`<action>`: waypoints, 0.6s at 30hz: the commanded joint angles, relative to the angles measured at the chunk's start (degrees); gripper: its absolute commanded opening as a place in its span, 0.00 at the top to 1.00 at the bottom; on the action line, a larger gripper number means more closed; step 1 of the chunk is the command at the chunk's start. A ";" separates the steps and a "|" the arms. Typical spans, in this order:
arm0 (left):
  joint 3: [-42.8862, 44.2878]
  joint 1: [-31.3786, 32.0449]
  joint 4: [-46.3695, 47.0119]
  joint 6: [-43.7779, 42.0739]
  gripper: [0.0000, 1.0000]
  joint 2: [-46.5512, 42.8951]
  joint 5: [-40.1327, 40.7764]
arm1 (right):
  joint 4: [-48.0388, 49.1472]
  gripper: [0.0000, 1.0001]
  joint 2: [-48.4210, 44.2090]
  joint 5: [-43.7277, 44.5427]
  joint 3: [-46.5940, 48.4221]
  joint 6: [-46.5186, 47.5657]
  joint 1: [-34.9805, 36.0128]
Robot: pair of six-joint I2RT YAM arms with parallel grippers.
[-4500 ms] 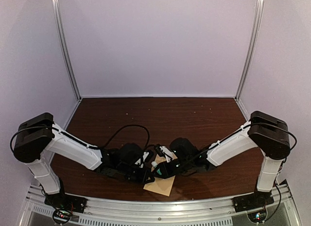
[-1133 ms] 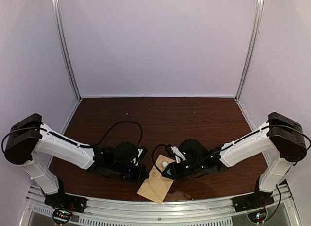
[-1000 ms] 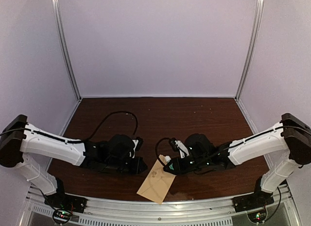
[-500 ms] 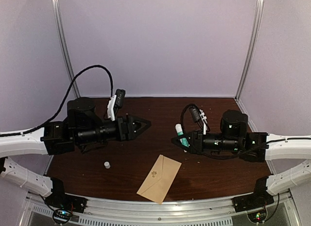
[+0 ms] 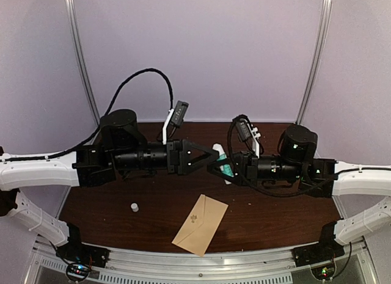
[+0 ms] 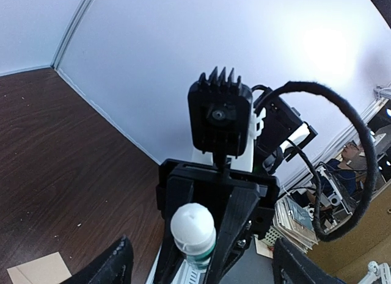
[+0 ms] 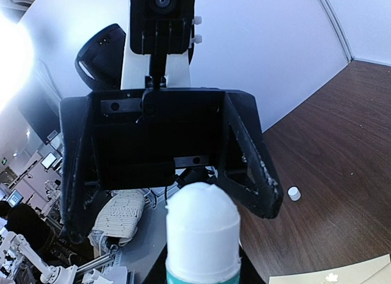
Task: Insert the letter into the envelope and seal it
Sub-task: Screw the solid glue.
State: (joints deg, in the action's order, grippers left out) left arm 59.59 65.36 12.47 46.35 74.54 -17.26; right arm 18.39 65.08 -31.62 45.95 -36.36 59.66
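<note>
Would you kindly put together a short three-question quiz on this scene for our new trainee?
1. True or false: the envelope lies flat on the table, touched by neither gripper.
2. Fill in the blank: the left gripper, raised above the table, has its jaws ___.
3. What does the right gripper hold? A) the envelope B) a glue stick C) nothing

Key: 1 true; 2 open; 3 B.
</note>
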 commanded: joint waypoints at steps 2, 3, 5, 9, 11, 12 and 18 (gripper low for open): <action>1.82 0.36 4.86 -0.80 0.21 0.64 -3.21 | 1.77 1.00 0.75 -2.69 2.33 0.41 0.70; 1.72 0.38 5.12 -0.55 0.21 0.65 -3.08 | 1.75 1.00 1.00 -2.93 2.38 0.46 0.77; 1.52 0.36 5.72 -0.19 0.26 0.77 -3.08 | 1.89 1.00 1.46 -3.31 2.54 0.50 0.97; 1.32 0.38 6.34 0.59 0.40 1.20 -3.33 | 1.97 1.00 2.01 -3.45 2.89 0.66 1.42; 1.16 0.35 6.54 0.88 0.47 1.25 -3.34 | 1.89 1.00 2.19 -3.41 3.06 0.75 1.50; 1.08 0.36 6.72 0.97 0.50 1.22 -3.38 | 1.90 1.00 2.24 -3.35 3.09 0.82 1.51; 0.58 0.37 6.81 1.44 0.56 1.23 -3.12 | 1.58 1.00 2.29 -3.06 3.48 0.97 1.56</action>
State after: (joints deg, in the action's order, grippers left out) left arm 59.70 65.36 15.92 47.48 75.59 -19.79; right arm 18.65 67.31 -34.13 47.44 -36.14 60.77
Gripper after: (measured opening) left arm 0.445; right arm 0.214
